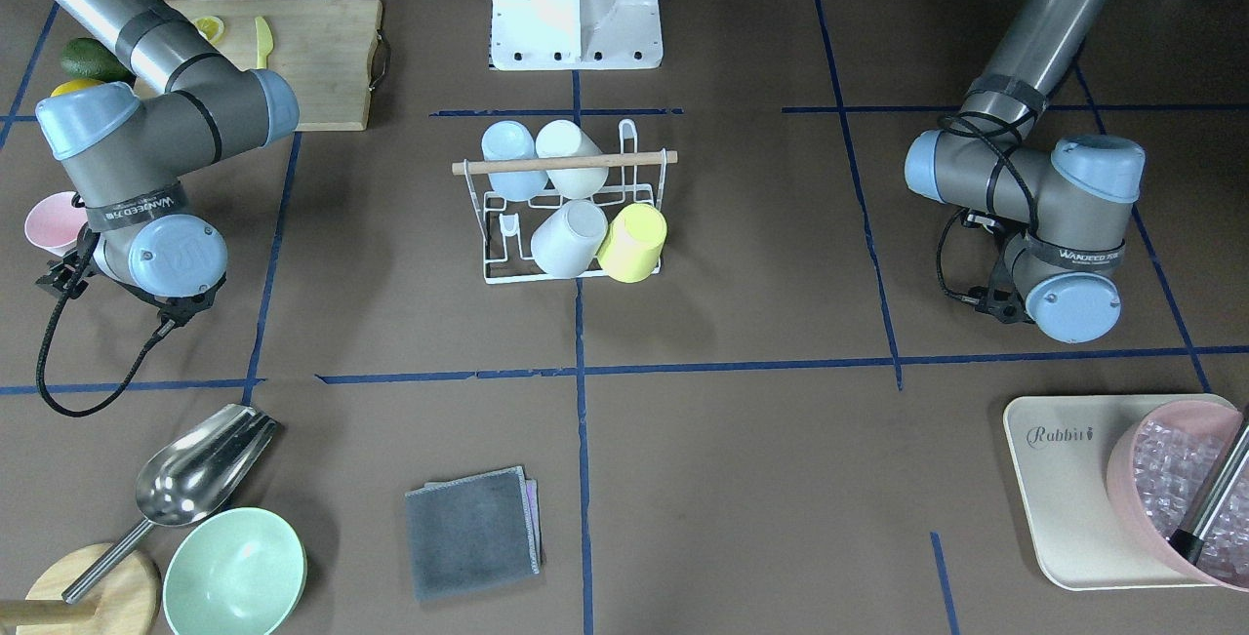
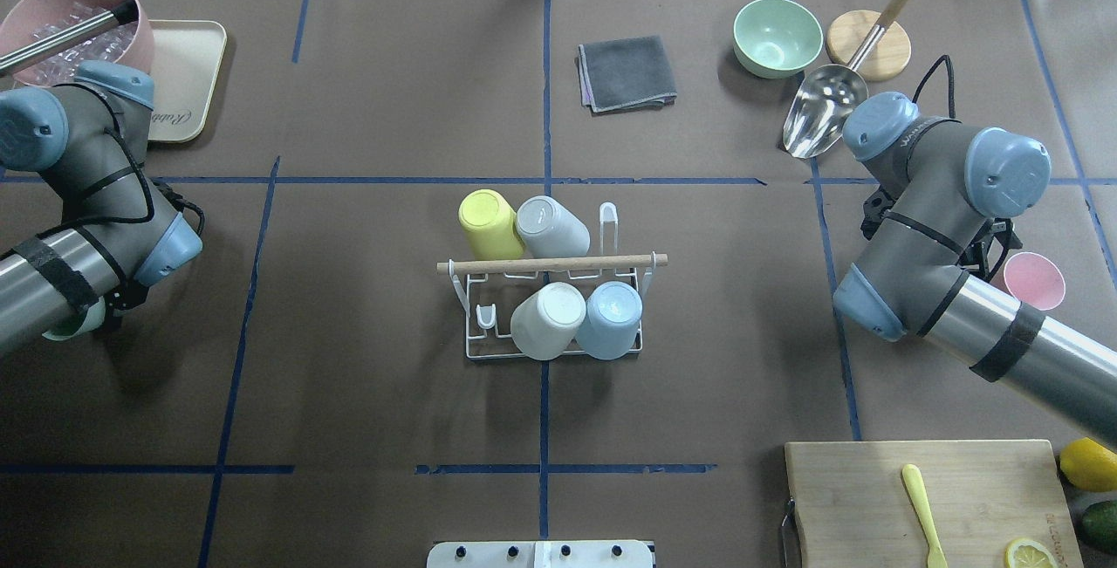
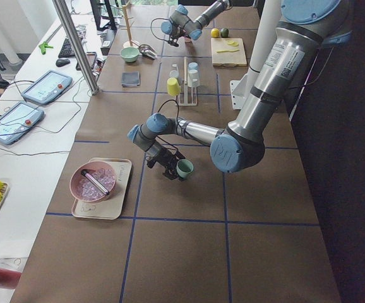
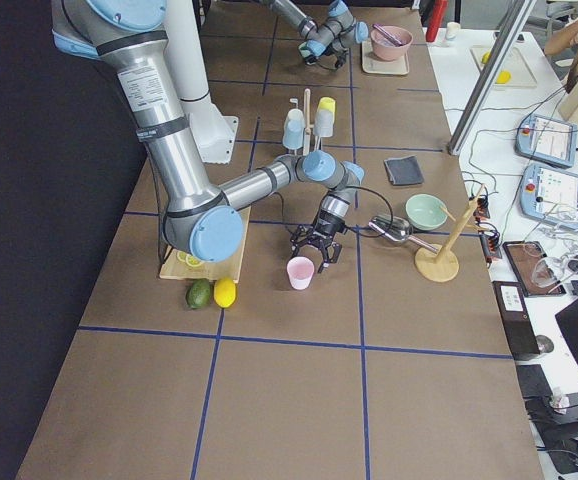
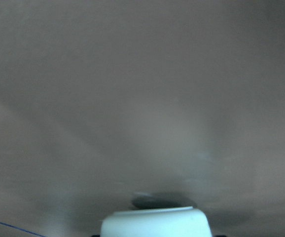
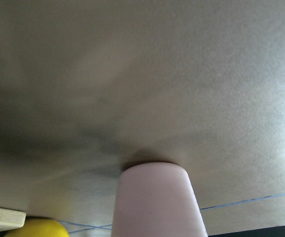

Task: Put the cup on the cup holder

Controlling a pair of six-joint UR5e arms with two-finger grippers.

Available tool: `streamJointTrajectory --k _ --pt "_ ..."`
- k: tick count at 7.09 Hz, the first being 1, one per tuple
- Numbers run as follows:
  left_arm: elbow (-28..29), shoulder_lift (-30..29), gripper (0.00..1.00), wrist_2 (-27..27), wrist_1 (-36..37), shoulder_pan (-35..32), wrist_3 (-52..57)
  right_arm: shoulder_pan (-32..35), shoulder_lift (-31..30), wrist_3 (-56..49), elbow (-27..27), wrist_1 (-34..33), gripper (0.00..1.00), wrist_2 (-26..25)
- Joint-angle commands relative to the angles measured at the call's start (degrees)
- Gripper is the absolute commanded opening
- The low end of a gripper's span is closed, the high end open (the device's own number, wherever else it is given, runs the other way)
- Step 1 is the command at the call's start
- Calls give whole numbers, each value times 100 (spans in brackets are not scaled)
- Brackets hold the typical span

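The white wire cup holder (image 2: 476,324) with its wooden rod stands at the table's middle and also shows in the front view (image 1: 473,225). A yellow, a grey, a white and a blue cup sit on its prongs. My left gripper (image 3: 175,170) is low at the table's left. A mint green cup (image 5: 155,223) sits between its jaws, with dark finger edges close to its sides. My right gripper (image 4: 314,252) is low beside an upright pink cup (image 6: 155,200), which stands on the table (image 2: 1034,280). No fingers touch it.
A wooden cutting board (image 2: 925,498) with a lemon and an avocado beside it lies near my right arm. A mint bowl (image 2: 777,36), a metal scoop (image 2: 816,119) and a grey cloth (image 2: 627,72) lie far. A pink tub of ice (image 2: 61,27) sits on a tray far left.
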Motion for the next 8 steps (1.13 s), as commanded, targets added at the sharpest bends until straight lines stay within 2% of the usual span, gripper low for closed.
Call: streamJointTrajectory --k 1,3,5,7,8 --pt "-52 5 2 -9 138 -122 458 7 15 -4 -244 -1 100 -6" --pt "-586 5 3 9 270 -595 646 -2 15 -4 -350 -124 100 3" --pt "-1367 -13 5 -35 139 -860 594 -2 15 -4 -482 -168 100 -6" --pt "-1939 -196 5 -18 -745 -922 567 -2 15 -4 -509 -168 100 -6" --pt "-2090 -432 4 -18 -897 -948 524 -2 24 -4 -509 -194 100 -6"
